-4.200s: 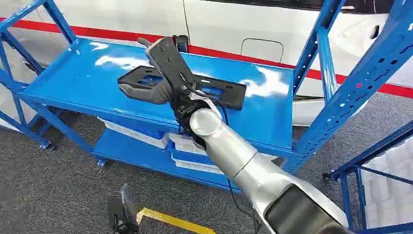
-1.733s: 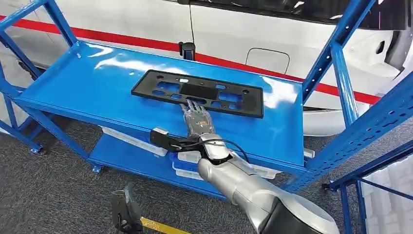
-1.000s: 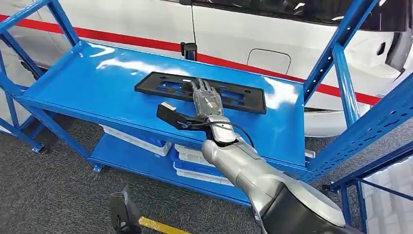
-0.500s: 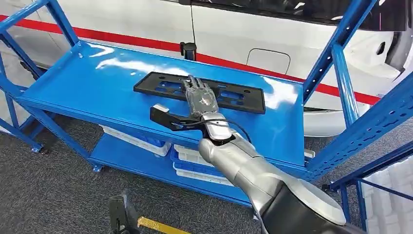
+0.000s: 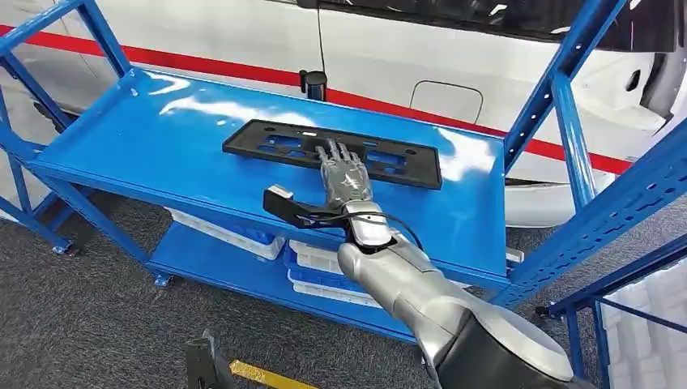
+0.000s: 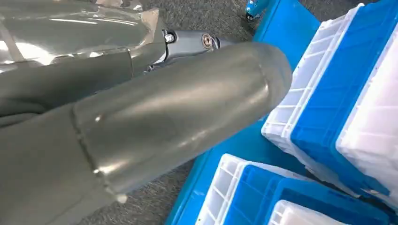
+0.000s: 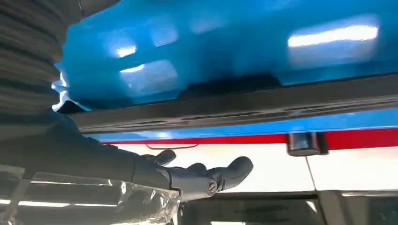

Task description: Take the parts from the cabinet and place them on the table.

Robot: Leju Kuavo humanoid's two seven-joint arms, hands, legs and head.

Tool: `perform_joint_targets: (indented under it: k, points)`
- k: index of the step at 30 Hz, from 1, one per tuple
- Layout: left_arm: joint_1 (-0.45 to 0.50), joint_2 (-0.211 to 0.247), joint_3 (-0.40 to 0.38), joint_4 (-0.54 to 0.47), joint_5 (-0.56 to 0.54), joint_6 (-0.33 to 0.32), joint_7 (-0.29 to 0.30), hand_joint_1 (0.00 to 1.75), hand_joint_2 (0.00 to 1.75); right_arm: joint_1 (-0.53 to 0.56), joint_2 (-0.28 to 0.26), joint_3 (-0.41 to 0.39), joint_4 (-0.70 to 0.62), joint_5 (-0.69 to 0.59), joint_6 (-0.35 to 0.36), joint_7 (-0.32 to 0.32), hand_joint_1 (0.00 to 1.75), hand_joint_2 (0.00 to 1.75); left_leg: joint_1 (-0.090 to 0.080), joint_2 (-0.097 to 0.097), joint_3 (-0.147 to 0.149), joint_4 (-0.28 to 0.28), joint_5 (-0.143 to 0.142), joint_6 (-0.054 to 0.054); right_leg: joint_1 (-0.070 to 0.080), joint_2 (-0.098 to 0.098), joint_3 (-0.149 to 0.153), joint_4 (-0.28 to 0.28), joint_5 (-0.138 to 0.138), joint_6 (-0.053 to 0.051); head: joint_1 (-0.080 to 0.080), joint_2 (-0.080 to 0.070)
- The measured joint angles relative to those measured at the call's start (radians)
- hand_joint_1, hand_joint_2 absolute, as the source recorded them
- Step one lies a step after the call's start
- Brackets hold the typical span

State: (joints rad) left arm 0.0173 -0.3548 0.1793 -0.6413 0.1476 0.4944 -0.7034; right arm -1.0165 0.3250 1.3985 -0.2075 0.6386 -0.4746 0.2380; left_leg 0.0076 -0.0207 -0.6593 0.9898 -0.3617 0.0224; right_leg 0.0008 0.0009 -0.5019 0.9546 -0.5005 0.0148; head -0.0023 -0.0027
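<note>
The right hand [image 5: 347,172] has let go of the black part [image 5: 332,151] and now hovers just above it, fingers apart; the part lies flat on the tabletop [image 5: 146,138], so placing looks done.

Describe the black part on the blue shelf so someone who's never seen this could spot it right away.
Find the blue metal rack in front of the white car. On its top shelf lies a long, flat black plate frame with rectangular cutouts, under the right hand's fingertips. It's the one black thing there; the white and blue bins sit a shelf lower.
</note>
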Motion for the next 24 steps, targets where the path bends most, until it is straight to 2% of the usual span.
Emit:
perform_joint_targets:
  k: [14,20,24]
  points:
    - [0.028,-0.005,-0.006,0.002,0.01,0.045,0.0,0.0,0.0,0.0,-0.032,-0.003,0.023,-0.003,-0.013,-0.035,0.0,1.75,0.0,0.0,0.0,0.0,0.0,0.0,0.0,0.0,0.0,0.0,0.0,0.0,0.0,0.0]
    - [0.042,-0.005,-0.006,0.01,0.013,0.075,0.0,0.0,0.0,-0.001,-0.057,-0.006,0.029,-0.002,-0.087,-0.032,0.0,1.75,0.0,0.0,0.0,0.0,0.0,0.0,0.0,0.0,0.0,0.0,0.0,0.0,0.0,0.0]
    - [0.042,-0.006,-0.006,0.017,0.014,0.084,0.0,0.0,0.0,-0.001,-0.075,-0.012,0.034,-0.008,-0.1,-0.031,0.0,1.75,0.0,0.0,0.0,0.0,0.0,0.0,0.0,0.0,0.0,0.0,0.0,0.0,0.0,0.0]
